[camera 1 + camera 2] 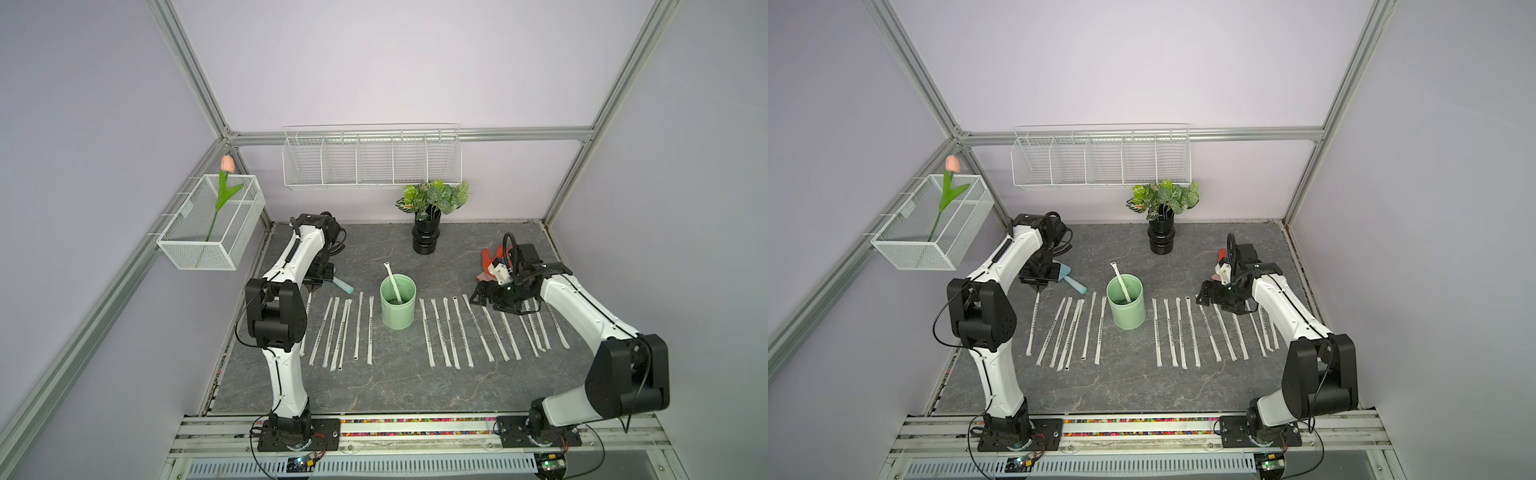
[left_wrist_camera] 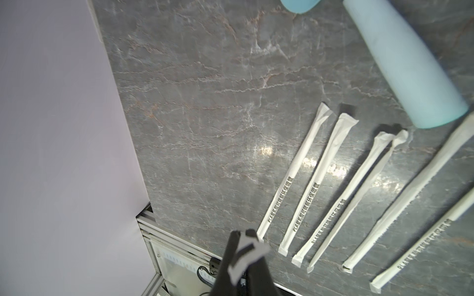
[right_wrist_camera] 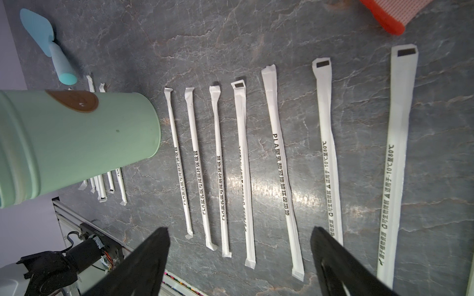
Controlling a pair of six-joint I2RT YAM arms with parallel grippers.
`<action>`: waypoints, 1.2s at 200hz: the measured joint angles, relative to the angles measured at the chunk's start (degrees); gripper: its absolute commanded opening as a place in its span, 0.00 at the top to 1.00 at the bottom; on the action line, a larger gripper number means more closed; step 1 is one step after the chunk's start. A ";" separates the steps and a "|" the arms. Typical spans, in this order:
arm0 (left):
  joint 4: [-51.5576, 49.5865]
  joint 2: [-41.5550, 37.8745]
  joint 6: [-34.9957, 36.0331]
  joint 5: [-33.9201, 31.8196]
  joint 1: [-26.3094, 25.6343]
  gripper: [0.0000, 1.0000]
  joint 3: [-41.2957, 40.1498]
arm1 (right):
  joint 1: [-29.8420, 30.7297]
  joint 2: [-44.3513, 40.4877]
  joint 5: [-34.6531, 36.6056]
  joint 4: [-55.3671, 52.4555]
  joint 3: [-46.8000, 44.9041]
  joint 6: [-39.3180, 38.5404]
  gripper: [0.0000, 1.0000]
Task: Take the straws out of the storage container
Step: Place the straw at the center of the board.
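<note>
At the left of the bench point(image 1: 374, 386), the left gripper point(image 2: 243, 234) is pressed together on the end of a straw point(image 1: 1033, 324). The right gripper point(image 3: 239, 229) hangs spread above other straws point(image 3: 280, 159). Between them, the green cup point(image 1: 398, 309) holds one leaning straw point(image 1: 392, 280); a blue trowel point(image 1: 1074, 283) lies near the left gripper.

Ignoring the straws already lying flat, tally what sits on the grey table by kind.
Mint-green cylindrical cup: 1
White paper-wrapped straw inside it: 1
Black ribbed vase with leafy plant: 1
Light-blue plastic trowel: 1
Red-orange glove, partly hidden: 1
Total: 5
</note>
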 measured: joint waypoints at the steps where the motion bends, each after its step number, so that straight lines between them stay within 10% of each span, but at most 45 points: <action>1: 0.07 0.02 0.00 0.02 0.02 0.93 -0.07 | 0.00 0.00 0.00 0.00 -0.04 0.00 0.11; 240: 6.62 8.44 3.82 3.91 4.87 0.91 -4.17 | 0.00 1.86 0.17 1.01 -1.31 0.26 0.11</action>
